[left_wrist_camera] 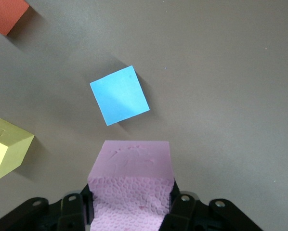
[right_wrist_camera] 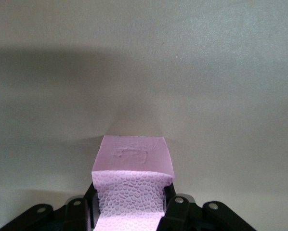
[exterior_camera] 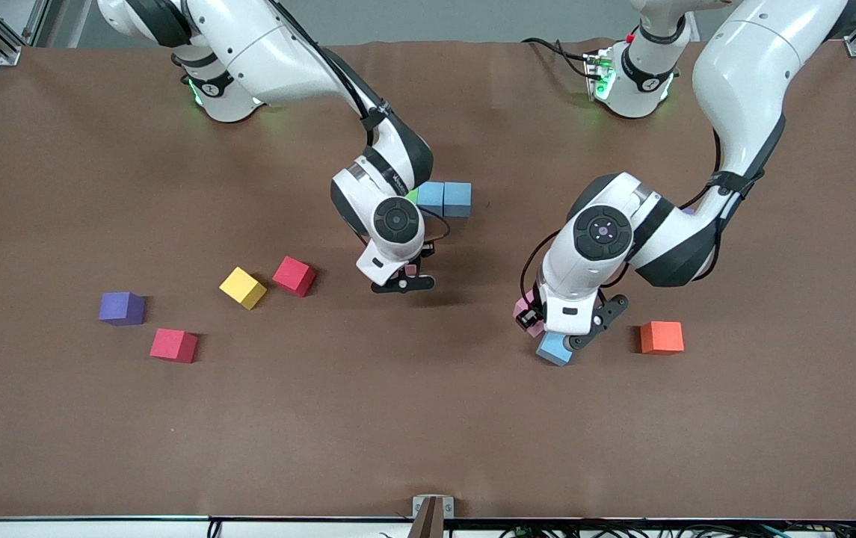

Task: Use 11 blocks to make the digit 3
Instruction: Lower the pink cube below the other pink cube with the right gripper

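Note:
My right gripper hangs over the table's middle, shut on a pink block. Just farther from the front camera, a green block, mostly hidden by the arm, touches two light blue blocks in a row. No digit 3 shape is in view. My left gripper is shut on another pink block, above a light blue block lying on the table. An orange block and a yellow block lie nearby.
Toward the right arm's end lie a yellow block, a red block, a purple cube and a reddish-pink block. The brown table is bare along its front edge.

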Controlling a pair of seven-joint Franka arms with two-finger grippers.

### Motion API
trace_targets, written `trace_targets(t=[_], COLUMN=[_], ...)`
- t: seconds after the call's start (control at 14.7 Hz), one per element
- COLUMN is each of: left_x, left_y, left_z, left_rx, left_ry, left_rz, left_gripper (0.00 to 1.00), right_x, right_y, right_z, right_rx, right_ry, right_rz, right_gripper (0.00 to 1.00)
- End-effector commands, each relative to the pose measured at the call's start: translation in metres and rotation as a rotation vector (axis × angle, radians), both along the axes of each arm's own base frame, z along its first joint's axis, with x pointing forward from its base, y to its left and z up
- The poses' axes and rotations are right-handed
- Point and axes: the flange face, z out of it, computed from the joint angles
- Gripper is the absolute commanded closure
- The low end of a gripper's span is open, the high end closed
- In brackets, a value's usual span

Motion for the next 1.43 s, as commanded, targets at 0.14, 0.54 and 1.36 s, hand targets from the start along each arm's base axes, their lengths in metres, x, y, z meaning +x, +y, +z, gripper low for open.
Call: trace_targets(t=[0.14,0.54,1.36], left_x=[-0.006,-0.005,-0.008], left_y=[-0.002,-0.001,-0.002], left_z=[0.01,0.01,0.013], left_rx=[0.015,0.016,0.02], left_ry=[-0.003,-0.002,0.007], left_rz=[0.008,0.01,0.005], left_gripper=[0.81,0.81,0.81], right_x=[-0.01,-0.014,-0.018], right_y=[-0.006,-0.009,-0.014], right_z=[-0.009,-0.015,-0.021], right_rx=[-0.014,-0.024,-0.033], right_ry=[0.012,0.025,0.036], right_rz=[0.002,-0.009,-0.018], right_gripper=[0.58,0.58,0.57])
